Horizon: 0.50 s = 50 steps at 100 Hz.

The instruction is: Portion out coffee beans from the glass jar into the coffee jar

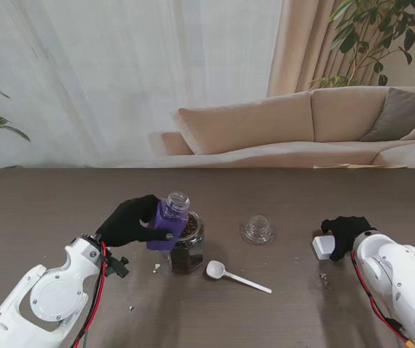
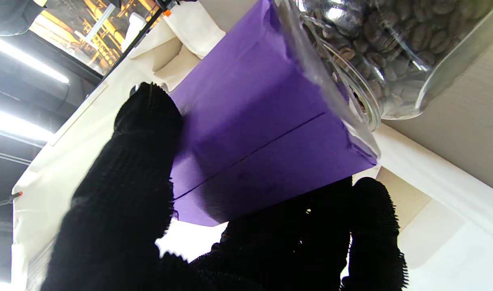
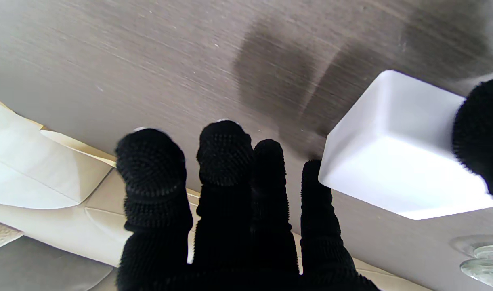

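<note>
left hand [image 1: 129, 221] grips purple coffee jar [image 1: 168, 223], tilted vs glass jar [image 1: 187, 245] of beans; right hand [image 1: 345, 232] fingers spread, touching white cap [image 1: 324, 246].

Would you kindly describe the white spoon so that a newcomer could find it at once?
Start at the dark wooden table and find the glass jar of coffee beans near its middle. Just to its right and slightly nearer to me lies the spoon, flat on the table. It is the only long-handled thing there.

Soft daylight, faint shadows, sharp focus
</note>
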Each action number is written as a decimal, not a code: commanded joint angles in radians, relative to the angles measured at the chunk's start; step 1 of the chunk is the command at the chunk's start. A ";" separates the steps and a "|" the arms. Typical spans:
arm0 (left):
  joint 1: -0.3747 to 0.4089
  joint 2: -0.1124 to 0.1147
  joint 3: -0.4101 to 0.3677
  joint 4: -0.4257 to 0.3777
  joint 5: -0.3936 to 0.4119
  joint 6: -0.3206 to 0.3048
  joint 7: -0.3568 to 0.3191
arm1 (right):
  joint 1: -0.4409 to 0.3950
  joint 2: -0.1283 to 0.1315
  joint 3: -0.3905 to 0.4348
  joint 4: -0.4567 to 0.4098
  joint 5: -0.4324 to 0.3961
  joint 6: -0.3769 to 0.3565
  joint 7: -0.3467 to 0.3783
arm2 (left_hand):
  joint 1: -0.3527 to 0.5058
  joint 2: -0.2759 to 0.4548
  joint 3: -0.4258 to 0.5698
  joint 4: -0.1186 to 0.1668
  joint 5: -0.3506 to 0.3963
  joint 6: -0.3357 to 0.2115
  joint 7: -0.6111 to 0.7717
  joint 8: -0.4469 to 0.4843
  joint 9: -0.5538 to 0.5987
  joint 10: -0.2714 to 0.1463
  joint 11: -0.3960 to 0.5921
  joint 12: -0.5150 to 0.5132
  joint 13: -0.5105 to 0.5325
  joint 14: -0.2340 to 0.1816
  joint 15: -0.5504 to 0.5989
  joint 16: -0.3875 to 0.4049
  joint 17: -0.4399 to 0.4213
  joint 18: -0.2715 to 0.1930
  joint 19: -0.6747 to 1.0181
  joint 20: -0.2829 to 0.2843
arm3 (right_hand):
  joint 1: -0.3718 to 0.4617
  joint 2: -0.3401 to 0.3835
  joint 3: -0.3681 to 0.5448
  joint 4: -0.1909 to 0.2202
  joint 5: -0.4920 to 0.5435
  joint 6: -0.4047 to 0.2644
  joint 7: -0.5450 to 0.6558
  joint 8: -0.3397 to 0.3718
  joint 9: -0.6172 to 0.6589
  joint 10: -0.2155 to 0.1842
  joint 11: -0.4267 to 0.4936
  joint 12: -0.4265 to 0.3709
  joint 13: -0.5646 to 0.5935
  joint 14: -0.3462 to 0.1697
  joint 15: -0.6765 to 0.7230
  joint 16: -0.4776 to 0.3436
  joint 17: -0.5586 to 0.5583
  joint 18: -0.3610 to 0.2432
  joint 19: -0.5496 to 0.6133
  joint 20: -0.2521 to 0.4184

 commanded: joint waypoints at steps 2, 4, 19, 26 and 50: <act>0.008 -0.001 -0.004 -0.010 0.002 0.004 -0.017 | 0.007 0.002 -0.021 0.025 -0.001 -0.001 0.005 | 0.186 0.118 0.356 0.058 0.095 -0.045 0.396 0.064 0.085 -0.072 0.073 0.025 0.023 0.031 -0.003 0.014 -0.029 -0.058 0.045 0.028 | 0.016 -0.093 0.045 -0.023 0.091 -0.043 0.039 -0.030 0.038 0.003 0.017 0.022 0.052 -0.010 0.027 0.016 -0.282 0.007 0.061 0.029; 0.009 -0.001 -0.004 -0.011 0.002 0.004 -0.017 | 0.010 0.002 -0.026 0.032 0.002 0.001 -0.005 | 0.186 0.118 0.357 0.058 0.095 -0.045 0.396 0.064 0.085 -0.072 0.073 0.025 0.023 0.031 -0.003 0.014 -0.029 -0.058 0.045 0.028 | 0.019 -0.098 0.046 -0.023 0.105 -0.045 0.046 -0.029 0.047 0.005 0.018 0.023 0.059 -0.010 0.029 0.016 -0.277 0.008 0.064 0.029; 0.011 -0.001 -0.005 -0.015 0.003 0.008 -0.018 | 0.022 0.003 -0.050 0.054 0.013 0.006 -0.020 | 0.187 0.118 0.357 0.058 0.096 -0.043 0.395 0.063 0.086 -0.071 0.073 0.025 0.022 0.032 -0.003 0.014 -0.030 -0.059 0.045 0.028 | 0.046 -0.101 0.051 -0.022 0.221 -0.058 0.088 -0.029 0.113 0.009 0.020 0.034 0.091 -0.013 0.035 0.015 -0.251 0.015 0.079 0.024; 0.011 -0.001 -0.005 -0.015 0.003 0.009 -0.018 | 0.024 0.002 -0.055 0.059 0.025 0.008 -0.011 | 0.187 0.118 0.356 0.058 0.096 -0.044 0.396 0.064 0.085 -0.071 0.073 0.025 0.022 0.032 -0.003 0.014 -0.030 -0.059 0.045 0.028 | 0.069 -0.105 0.050 -0.020 0.254 -0.070 0.092 -0.033 0.131 0.009 0.017 0.038 0.091 -0.014 0.035 0.015 -0.253 0.017 0.078 0.021; 0.013 -0.001 -0.002 -0.019 0.003 0.019 -0.018 | 0.036 0.003 -0.078 0.092 0.056 0.004 -0.015 | 0.186 0.119 0.356 0.057 0.096 -0.043 0.395 0.064 0.084 -0.070 0.072 0.025 0.021 0.034 -0.003 0.015 -0.031 -0.057 0.045 0.028 | 0.131 -0.076 0.037 -0.008 0.377 -0.114 0.118 -0.026 0.182 0.012 0.004 0.054 0.109 -0.008 0.036 0.017 -0.247 0.030 0.079 0.013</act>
